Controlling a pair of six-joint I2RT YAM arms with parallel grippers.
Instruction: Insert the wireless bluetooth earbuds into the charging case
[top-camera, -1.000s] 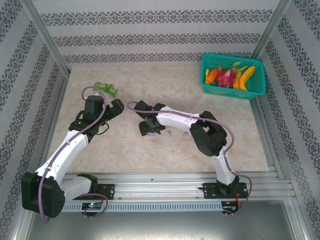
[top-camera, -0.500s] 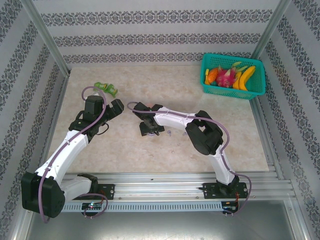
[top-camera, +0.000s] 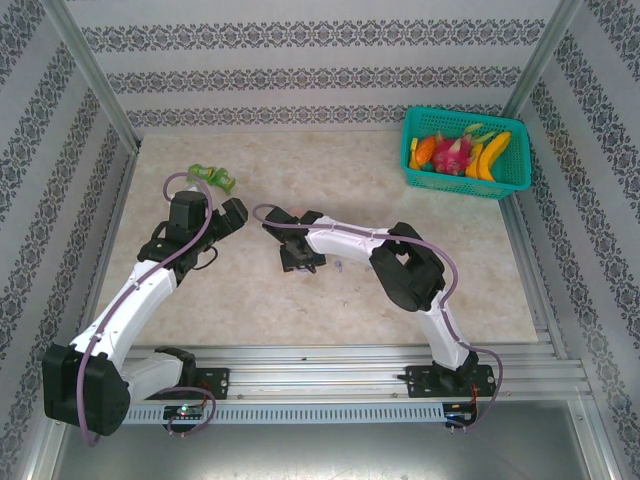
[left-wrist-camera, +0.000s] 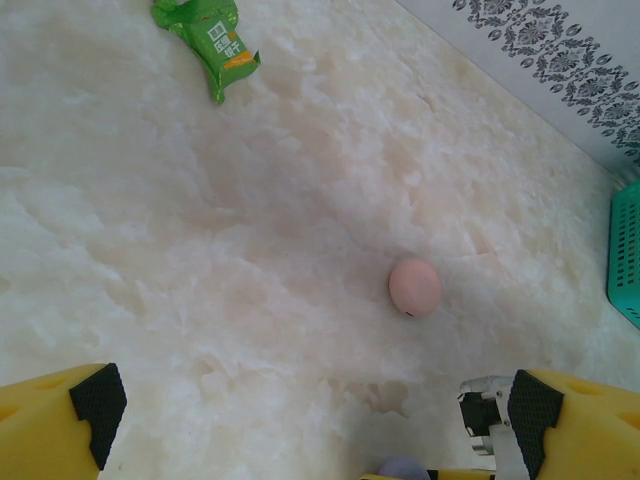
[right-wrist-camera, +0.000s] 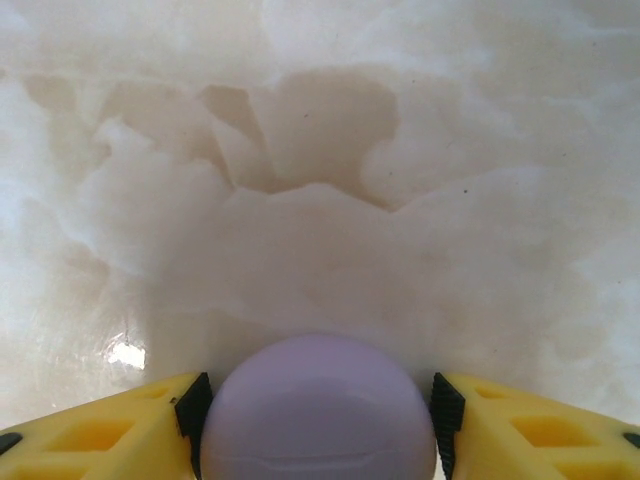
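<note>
A lilac round charging case (right-wrist-camera: 318, 395) lies on the pale marbled table, and my right gripper (right-wrist-camera: 318, 425) is closing on it, a black pad against each side. From above, the right gripper (top-camera: 298, 260) reaches left to the table's middle. A tiny lilac earbud (top-camera: 340, 266) lies just to its right. A pink round charging case (left-wrist-camera: 414, 287) rests closed on the table ahead of my left gripper (left-wrist-camera: 315, 420), which stands open and holds nothing. The lilac case (left-wrist-camera: 402, 468) peeks in at the bottom edge of the left wrist view.
A green snack packet (top-camera: 213, 178) lies at the back left, near the left gripper (top-camera: 235, 215). A teal basket (top-camera: 409, 150) of toy fruit stands at the back right corner. Patterned walls and metal posts close in the table.
The right gripper has come down a little and its jaws have come in onto the lilac case. The left arm has not moved.
</note>
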